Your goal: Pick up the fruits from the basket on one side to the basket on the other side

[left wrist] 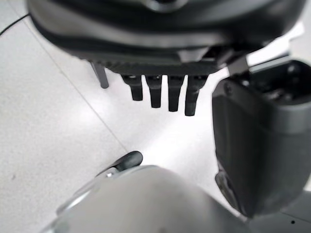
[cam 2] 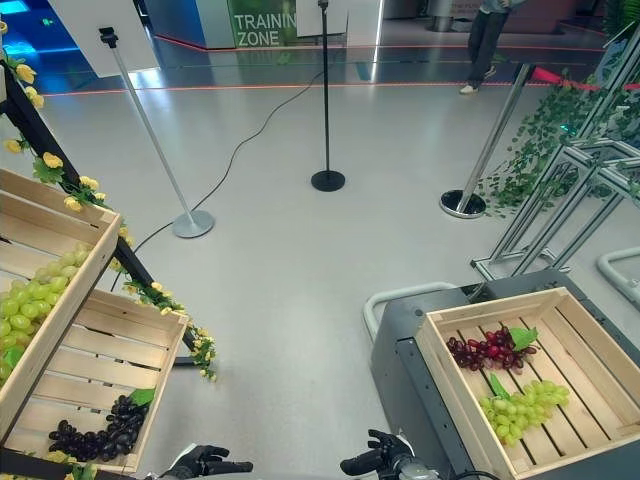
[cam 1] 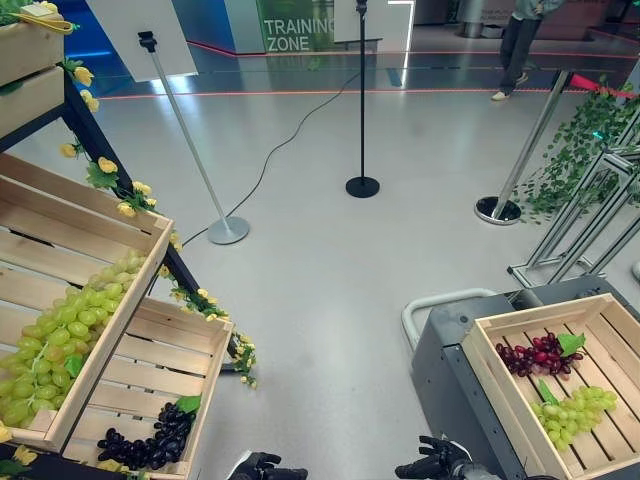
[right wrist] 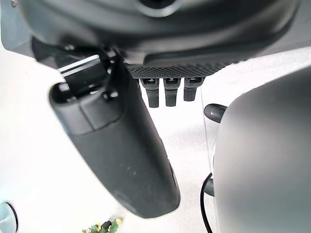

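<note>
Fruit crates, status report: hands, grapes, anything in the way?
Left hand and right hand low, open, empty. Dark grapes in left crate; red grapes and green grapes in right crate. Nothing between.

— Where do the two head views look from?
— From high up, facing down and forward over the grey floor (cam 1: 330, 260). The eyes sit slightly apart, so both take in the same scene: the wooden crate with green grapes (cam 1: 60, 335) on the robot's left, the crate on the cart (cam 2: 520, 375) on its right, the stanchion posts (cam 1: 362, 100) farther off.
— And the wrist cameras?
— Each looks along its own hand from very close. The left hand (left wrist: 160, 92) and the right hand (right wrist: 165, 90) hang with fingers straight, pale floor beyond.
— Any overlap with the head views?
— Both hands show at the bottom edge there.
</note>
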`<state>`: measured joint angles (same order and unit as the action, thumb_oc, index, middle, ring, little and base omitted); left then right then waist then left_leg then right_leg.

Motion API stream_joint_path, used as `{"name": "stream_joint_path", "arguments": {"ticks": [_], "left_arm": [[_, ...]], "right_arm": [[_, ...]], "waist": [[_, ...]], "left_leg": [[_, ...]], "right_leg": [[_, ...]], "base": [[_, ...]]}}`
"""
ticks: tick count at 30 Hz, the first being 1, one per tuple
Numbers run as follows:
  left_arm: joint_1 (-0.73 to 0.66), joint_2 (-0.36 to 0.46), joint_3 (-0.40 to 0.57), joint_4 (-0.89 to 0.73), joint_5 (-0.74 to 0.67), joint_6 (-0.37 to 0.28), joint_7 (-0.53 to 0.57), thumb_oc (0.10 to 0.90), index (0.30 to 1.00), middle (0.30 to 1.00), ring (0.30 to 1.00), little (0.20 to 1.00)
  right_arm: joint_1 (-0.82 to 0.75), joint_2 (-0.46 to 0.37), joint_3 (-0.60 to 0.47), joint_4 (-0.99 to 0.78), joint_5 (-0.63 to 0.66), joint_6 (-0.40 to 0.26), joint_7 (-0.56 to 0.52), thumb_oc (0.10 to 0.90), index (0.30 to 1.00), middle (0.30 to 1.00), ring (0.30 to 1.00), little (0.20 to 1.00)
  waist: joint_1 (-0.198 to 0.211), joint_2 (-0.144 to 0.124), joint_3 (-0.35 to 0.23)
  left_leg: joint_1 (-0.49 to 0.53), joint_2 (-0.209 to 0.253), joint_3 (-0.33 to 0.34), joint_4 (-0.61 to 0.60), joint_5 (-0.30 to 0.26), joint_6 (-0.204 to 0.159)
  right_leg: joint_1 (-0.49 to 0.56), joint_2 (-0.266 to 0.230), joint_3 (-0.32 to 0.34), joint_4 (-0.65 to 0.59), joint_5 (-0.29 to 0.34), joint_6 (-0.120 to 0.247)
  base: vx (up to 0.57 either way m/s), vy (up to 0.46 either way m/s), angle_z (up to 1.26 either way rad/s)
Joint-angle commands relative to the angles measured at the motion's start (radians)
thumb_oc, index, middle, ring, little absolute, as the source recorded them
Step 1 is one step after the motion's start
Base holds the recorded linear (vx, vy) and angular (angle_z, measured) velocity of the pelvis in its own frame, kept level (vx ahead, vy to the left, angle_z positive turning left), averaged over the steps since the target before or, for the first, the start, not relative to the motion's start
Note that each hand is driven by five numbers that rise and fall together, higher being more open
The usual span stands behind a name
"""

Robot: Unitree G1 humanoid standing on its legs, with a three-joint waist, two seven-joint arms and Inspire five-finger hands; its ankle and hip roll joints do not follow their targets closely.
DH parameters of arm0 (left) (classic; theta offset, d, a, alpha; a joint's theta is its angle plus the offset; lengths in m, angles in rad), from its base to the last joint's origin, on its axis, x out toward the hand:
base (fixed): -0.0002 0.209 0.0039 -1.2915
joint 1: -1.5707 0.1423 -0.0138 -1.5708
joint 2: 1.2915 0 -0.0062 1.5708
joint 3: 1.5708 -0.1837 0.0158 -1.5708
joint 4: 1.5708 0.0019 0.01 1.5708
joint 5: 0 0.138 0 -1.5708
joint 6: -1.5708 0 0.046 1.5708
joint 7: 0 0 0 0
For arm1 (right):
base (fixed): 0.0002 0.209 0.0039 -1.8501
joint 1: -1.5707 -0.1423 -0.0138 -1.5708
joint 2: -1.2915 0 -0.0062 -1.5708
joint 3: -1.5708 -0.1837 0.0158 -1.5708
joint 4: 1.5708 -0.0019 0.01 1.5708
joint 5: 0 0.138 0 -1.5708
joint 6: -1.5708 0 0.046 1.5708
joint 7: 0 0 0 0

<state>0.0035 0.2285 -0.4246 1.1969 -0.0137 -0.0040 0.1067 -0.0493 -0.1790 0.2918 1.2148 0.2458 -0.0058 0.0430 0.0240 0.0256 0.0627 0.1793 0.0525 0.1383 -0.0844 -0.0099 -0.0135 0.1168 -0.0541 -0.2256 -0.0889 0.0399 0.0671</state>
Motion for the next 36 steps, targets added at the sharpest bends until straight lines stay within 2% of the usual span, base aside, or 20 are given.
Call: {"name": "stream_joint_path", "arguments": {"ticks": [1, 3, 8, 10, 20, 25, 29, 32, 35, 36], "left_arm": [[-0.088, -0.068, -0.018, 0.026, 0.0, -0.063, 0.013, 0.8, 0.9, 0.9, 0.9, 0.9], [-0.087, -0.067, -0.014, 0.025, -0.013, -0.098, 0.01, 0.8, 0.9, 0.9, 0.9, 0.9], [-0.078, -0.067, -0.019, 0.02, -0.003, -0.1, -0.053, 0.8, 0.9, 0.9, 0.9, 0.9], [-0.074, -0.066, -0.021, 0.028, -0.006, -0.096, -0.045, 0.8, 0.9, 0.9, 0.9, 0.9], [-0.086, -0.068, -0.018, 0.044, 0.009, -0.084, -0.012, 0.8, 0.9, 0.9, 0.9, 0.9], [-0.084, -0.066, -0.013, 0.043, 0.02, -0.095, -0.008, 0.8, 0.9, 0.9, 0.9, 0.9], [-0.081, -0.059, -0.012, 0.036, 0.025, -0.091, -0.002, 0.8, 0.9, 0.9, 0.9, 0.9], [-0.078, -0.052, -0.011, 0.029, 0.021, -0.089, 0.001, 0.8, 0.9, 0.9, 0.9, 0.9], [-0.079, -0.04, -0.01, 0.017, 0.007, -0.079, 0.003, 0.8, 0.9, 0.9, 0.9, 0.9], [-0.072, -0.035, -0.007, 0.01, -0.001, -0.08, 0.009, 0.8, 0.9, 0.9, 0.9, 0.9]], "right_arm": [[-0.061, 0.015, 0.039, 0.067, 0.037, -0.027, -0.012, 0.8, 0.9, 0.9, 0.9, 0.9], [-0.062, 0.015, 0.041, 0.067, 0.035, -0.033, -0.012, 0.8, 0.9, 0.9, 0.9, 0.9], [-0.059, 0.013, 0.047, 0.049, 0.025, -0.083, -0.008, 0.8, 0.9, 0.9, 0.9, 0.9], [-0.056, 0.012, 0.062, 0.033, 0.005, -0.151, -0.014, 0.8, 0.9, 0.9, 0.9, 0.9], [-0.061, 0.008, 0.084, 0.012, -0.038, -0.201, -0.066, 0.8, 0.9, 0.9, 0.9, 0.9], [-0.062, 0.007, 0.094, 0.0, -0.034, -0.24, -0.026, 0.8, 0.9, 0.9, 0.9, 0.9], [-0.066, 0.0, 0.091, -0.045, 0.042, -0.325, -0.002, 0.8, 0.9, 0.9, 0.9, 0.9], [-0.07, -0.011, 0.081, -0.104, 0.073, -0.351, -0.002, 0.8, 0.9, 0.9, 0.9, 0.9], [-0.072, -0.037, 0.066, -0.217, 0.13, -0.374, -0.014, 0.8, 0.9, 0.9, 0.9, 0.9], [-0.072, -0.051, 0.045, -0.307, 0.179, -0.373, -0.02, 0.8, 0.9, 0.9, 0.9, 0.9]], "waist": [[0.0, -0.033, 0.034], [-0.001, -0.033, 0.034], [0.001, -0.035, 0.037], [-0.002, -0.035, 0.037], [-0.011, -0.034, 0.05], [-0.01, -0.034, 0.05], [-0.011, -0.04, 0.049], [-0.013, -0.044, 0.051], [-0.02, -0.048, 0.053], [-0.026, -0.049, 0.054]], "left_leg": [[-0.006, -0.055, -0.025, -0.003, -0.029, 0.012], [-0.004, -0.055, -0.023, -0.003, -0.029, 0.013], [-0.003, -0.054, -0.021, -0.003, -0.03, 0.012], [-0.002, -0.053, -0.019, -0.003, -0.033, 0.013], [-0.014, -0.051, -0.011, -0.003, -0.029, 0.014], [-0.013, -0.052, -0.012, -0.003, -0.03, 0.014], [-0.011, -0.05, -0.008, -0.003, -0.03, 0.011], [-0.011, -0.049, -0.003, -0.003, -0.03, 0.01], [-0.011, -0.044, 0.006, -0.003, -0.029, 0.011], [-0.009, -0.043, 0.011, -0.003, -0.03, 0.012]], "right_leg": [[0.046, -0.008, 0.045, 0.002, -0.023, 0.011], [0.046, -0.007, 0.048, 0.002, -0.022, 0.011], [0.048, -0.008, 0.046, 0.002, -0.02, 0.013], [0.047, -0.007, 0.046, 0.002, -0.022, 0.013], [0.033, -0.006, 0.052, 0.002, -0.016, 0.012], [0.033, -0.007, 0.052, 0.002, -0.016, 0.013], [0.035, -0.006, 0.053, 0.002, -0.015, 0.016], [0.033, -0.005, 0.056, 0.002, -0.014, 0.017], [0.03, -0.003, 0.061, 0.004, -0.013, 0.016], [0.029, -0.001, 0.065, 0.004, -0.013, 0.016]], "base": [[0.0, 0.0, 0.0], [0.0, 0.0, 0.0], [0.0, 0.0, 0.0], [0.0, 0.0, 0.0], [0.0, 0.0, 0.0], [0.0, 0.0, 0.0], [0.0, 0.0, 0.0], [-0.01, -0.011, 0.0], [-0.01, -0.013, -0.03], [-0.01, -0.015, -0.07]]}}
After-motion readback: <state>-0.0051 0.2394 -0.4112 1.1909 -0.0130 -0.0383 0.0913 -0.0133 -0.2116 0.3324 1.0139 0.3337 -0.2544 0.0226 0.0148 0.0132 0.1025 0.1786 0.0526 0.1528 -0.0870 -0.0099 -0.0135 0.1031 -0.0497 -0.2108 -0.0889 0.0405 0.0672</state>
